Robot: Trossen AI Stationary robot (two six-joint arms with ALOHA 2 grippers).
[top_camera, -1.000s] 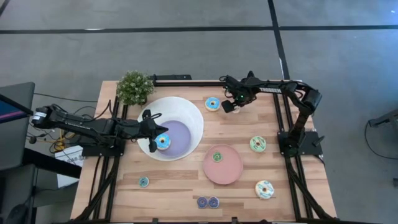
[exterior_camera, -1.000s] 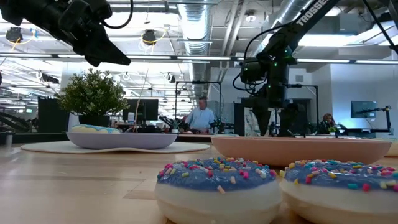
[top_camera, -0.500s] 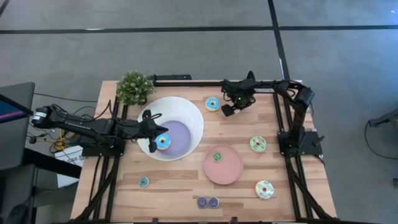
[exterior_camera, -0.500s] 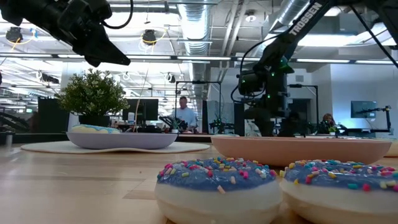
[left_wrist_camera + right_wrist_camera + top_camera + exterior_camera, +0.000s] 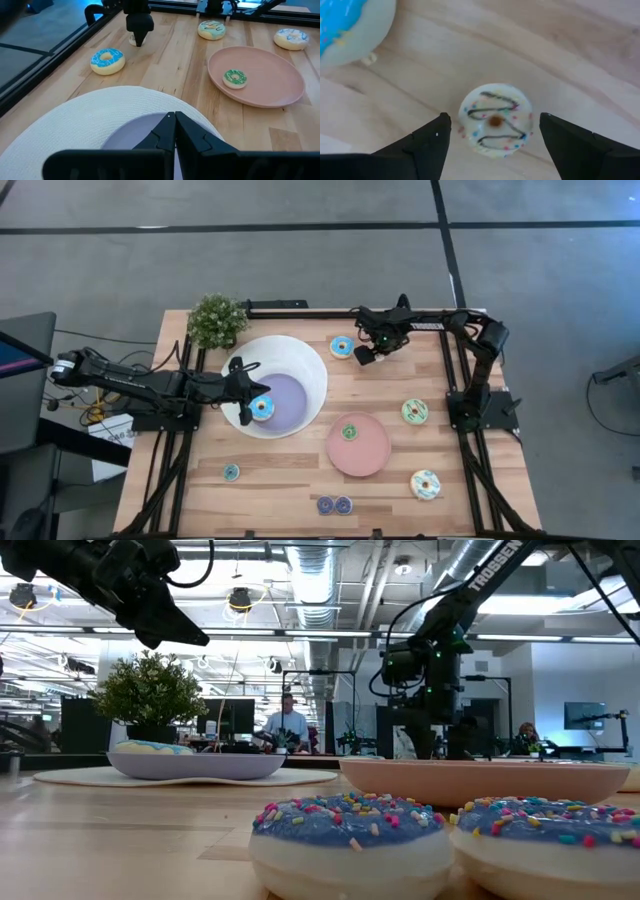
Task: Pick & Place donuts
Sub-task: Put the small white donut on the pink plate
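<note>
Near the table's far edge, the right gripper (image 5: pixel 366 356) is held low with its fingers (image 5: pixel 427 145) spread wide on either side of a small white donut (image 5: pixel 495 120) with dark zigzag icing; nothing is gripped. A blue-iced donut (image 5: pixel 341 347) lies just beside it. Over the lavender plate, the left gripper (image 5: pixel 250 402) is kept fully closed and empty, with another blue donut (image 5: pixel 262 408) lying on the plate. A green donut (image 5: pixel 350 432) rests on the pink plate (image 5: pixel 370 455).

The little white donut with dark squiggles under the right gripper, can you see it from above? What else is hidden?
- Small white squiggle-iced donut: high view, hidden under the right gripper.
- Blue-iced donut: right wrist view, cut off by the edge.
- Blue donut on the lavender plate: left wrist view, hidden behind the left gripper.
</note>
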